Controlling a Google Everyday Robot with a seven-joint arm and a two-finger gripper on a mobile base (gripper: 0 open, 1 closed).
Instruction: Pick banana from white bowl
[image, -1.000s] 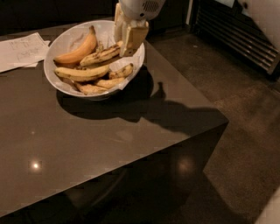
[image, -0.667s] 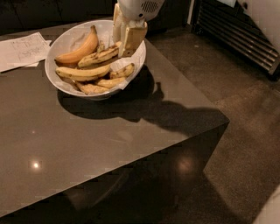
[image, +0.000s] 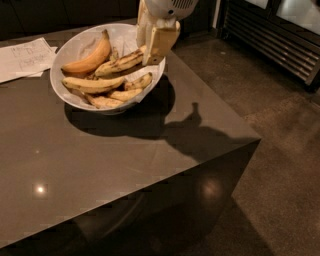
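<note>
The white bowl (image: 75, 47) stands at the back left of the dark table and holds several bananas. The banana (image: 120, 62), slim and dull yellow with dark streaks, lies across the top of the pile with its right end raised toward the bowl's right rim. My gripper (image: 151, 50) comes down from the top edge over that rim and is shut on the banana's right end. A plump orange-yellow banana (image: 90, 60) lies at the bowl's back left.
A flat white paper sheet (image: 22, 60) lies on the table left of the bowl. The table's right edge and front corner (image: 257, 137) drop to the floor. A dark slatted unit (image: 280, 40) stands at the back right.
The gripper has shifted slightly to the right, and the streaked banana's right end has moved with it, a little higher. The bowl has stayed put.
</note>
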